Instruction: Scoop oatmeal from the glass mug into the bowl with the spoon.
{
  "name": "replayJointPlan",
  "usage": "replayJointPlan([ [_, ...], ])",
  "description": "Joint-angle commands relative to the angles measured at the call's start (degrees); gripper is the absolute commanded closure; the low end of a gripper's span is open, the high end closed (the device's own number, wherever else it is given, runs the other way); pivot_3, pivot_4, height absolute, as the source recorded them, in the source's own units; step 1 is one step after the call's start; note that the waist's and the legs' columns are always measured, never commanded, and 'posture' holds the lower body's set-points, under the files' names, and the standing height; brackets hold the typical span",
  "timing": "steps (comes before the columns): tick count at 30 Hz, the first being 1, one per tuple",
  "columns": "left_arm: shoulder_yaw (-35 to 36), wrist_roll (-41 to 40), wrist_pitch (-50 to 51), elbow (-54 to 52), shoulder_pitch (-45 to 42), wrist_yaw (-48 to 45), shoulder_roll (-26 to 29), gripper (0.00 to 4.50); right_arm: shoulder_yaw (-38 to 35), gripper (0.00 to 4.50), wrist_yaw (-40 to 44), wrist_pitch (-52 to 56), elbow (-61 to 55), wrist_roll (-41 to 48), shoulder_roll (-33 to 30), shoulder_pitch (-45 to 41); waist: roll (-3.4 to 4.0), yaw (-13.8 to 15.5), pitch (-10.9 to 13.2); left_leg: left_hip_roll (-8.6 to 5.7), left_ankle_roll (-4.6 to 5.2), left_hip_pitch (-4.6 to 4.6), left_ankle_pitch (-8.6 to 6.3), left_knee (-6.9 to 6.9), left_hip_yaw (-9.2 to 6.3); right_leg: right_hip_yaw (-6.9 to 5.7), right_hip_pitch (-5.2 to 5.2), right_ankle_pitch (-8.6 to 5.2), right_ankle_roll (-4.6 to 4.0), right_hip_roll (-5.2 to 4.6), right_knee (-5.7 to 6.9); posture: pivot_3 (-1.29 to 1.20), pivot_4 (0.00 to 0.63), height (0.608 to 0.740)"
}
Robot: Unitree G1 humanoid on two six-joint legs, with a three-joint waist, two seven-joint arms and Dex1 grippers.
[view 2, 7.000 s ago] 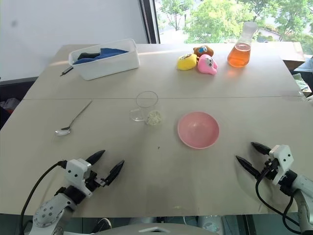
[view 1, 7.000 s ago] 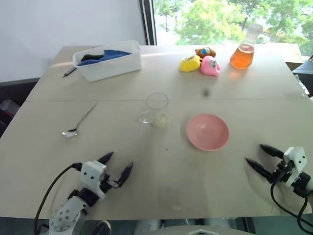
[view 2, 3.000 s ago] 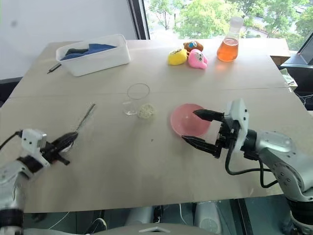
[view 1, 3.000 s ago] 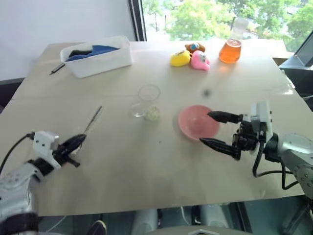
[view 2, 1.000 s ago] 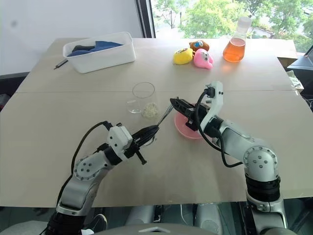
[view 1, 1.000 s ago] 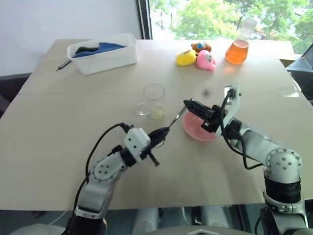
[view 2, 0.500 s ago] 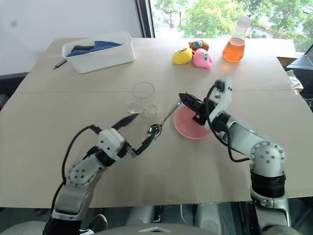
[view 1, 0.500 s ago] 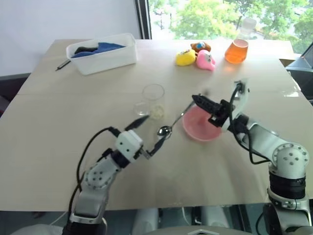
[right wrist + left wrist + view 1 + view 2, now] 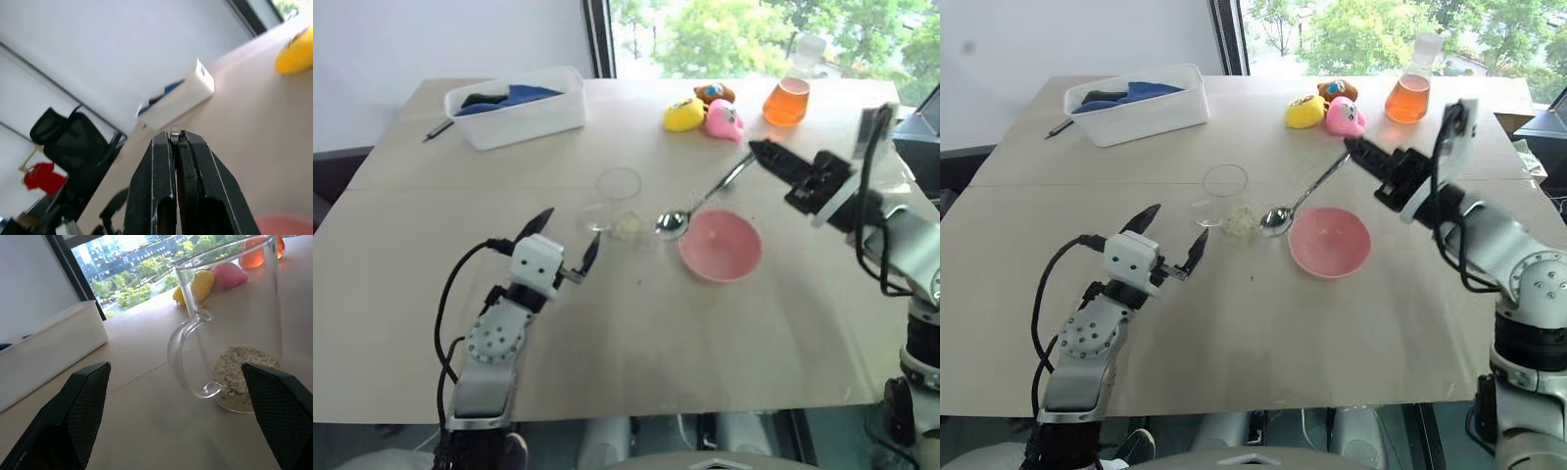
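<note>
So from the head camera, the left gripper (image 9: 566, 247) has its fingers spread wide with nothing between them, aimed at the glass mug (image 9: 618, 200) just ahead of its tips. The right gripper (image 9: 766, 154) is up in the air, fingers pinched tight on the handle end of the spoon (image 9: 703, 202), which slants down from them so its little bowl hangs just beside the rim of the pink bowl (image 9: 721, 246), on the mug side. A clump of oatmeal (image 9: 627, 227) sits at the mug's foot, between the left fingertips and the spoon's bowl. I can't make out anything inside the pink bowl.

Left wrist view: both fingers (image 9: 80, 404) stand far apart, the mug (image 9: 229, 320) between and beyond them, handle facing the camera, oatmeal (image 9: 241, 375) at its base.

Right wrist view: the fingers (image 9: 161, 188) are squeezed together on the spoon's thin metal end (image 9: 174, 134).
</note>
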Motion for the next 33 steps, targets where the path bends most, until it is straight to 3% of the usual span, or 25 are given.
replayJointPlan([
  [1, 0.19, 1.16, -1.02, 2.12, -2.85, 1.59, 0.31, 0.02, -1.76, 4.50, 0.25, -2.08, -0.81, 0.27, -0.29, -1.29, 0.00, 0.11, 0.00, 0.00, 0.00, 0.00, 0.00, 0.00, 0.00, -0.01, 0.00, 0.00, 0.00, 0.00, 0.01, 0.00, 0.150, 0.740],
  [14, -2.74, 3.15, -5.92, 14.22, -11.99, 0.70, 0.96, 0.02, -0.74, 4.50, 1.99, -5.00, -1.59, -8.21, 0.18, -3.78, 0.00, 0.16, 0.00, -0.02, 0.00, -0.09, 0.00, 0.02, 0.00, -0.07, -0.02, 0.01, 0.01, -0.03, -0.05, 0.00, 0.150, 0.740],
  [15, -2.97, 3.25, -6.17, 14.77, -12.32, 0.59, 0.86, 0.60, -0.32, 4.50, 2.67, -5.47, -0.56, -9.49, 0.55, -6.76, 0.00, 0.03, 0.00, -0.02, 0.00, -0.10, 0.00, 0.02, 0.01, -0.06, -0.02, 0.01, 0.01, -0.03, -0.04, 0.00, 0.150, 0.740],
  [17, -3.29, 3.29, -6.20, 15.57, -12.81, 0.60, 0.66, 1.34, 1.37, 4.50, 5.32, -4.89, 0.73, -12.95, 0.27, -11.40, 0.04, -0.09, 0.03, -0.02, 0.00, -0.09, 0.00, 0.02, 0.05, -0.02, -0.05, 0.01, 0.01, -0.03, -0.02, 0.00, 0.150, 0.740],
  [27, -4.41, 3.52, -5.37, 16.25, -13.40, 1.41, 0.31, 1.34, 14.81, 4.50, 19.28, -2.91, 2.89, -33.31, 3.44, -17.90, 0.03, 0.13, 0.02, -0.02, -0.01, -0.38, 0.01, 0.07, 0.03, -0.09, -0.29, 0.01, 0.02, -0.04, -0.02, 0.00, 0.150, 0.740],
  [33, -4.69, 3.80, -5.10, 16.15, -13.88, 1.35, 0.35, 1.34, 14.90, 4.50, 23.08, -3.77, 6.03, -39.38, 8.27, -21.05, 0.03, 0.11, 0.02, -0.02, -0.03, -0.48, 0.02, 0.12, 0.02, -0.13, -0.37, 0.01, 0.02, -0.03, 0.02, 0.00, 0.150, 0.740],
])
